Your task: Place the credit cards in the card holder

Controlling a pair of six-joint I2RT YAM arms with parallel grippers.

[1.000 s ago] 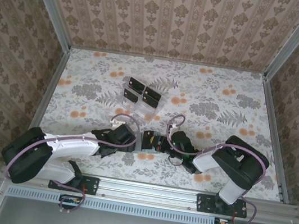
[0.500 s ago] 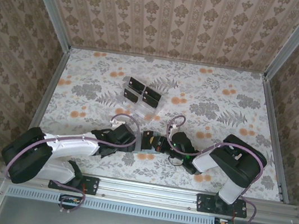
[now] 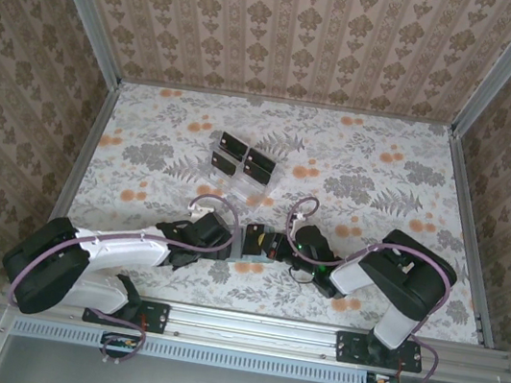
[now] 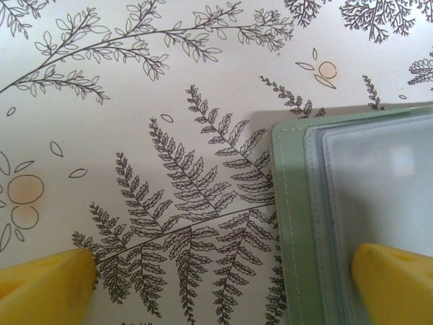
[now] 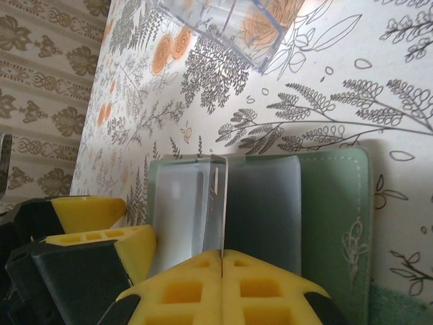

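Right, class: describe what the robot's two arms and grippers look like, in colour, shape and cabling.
The left arm and right arm both have white links, bulky black joint housings and looping lilac cables. The right gripper has yellow fingers with square recesses; the left gripper has yellow fingertips too.

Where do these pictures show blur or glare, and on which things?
Left wrist view: fern print sharp, yellow fingertips soft, and the card holder has a pale sheen on its sleeve. Right wrist view: the right hand is blurred up close, and light glares through the clear rack. Top external view: even light, nothing blurred.
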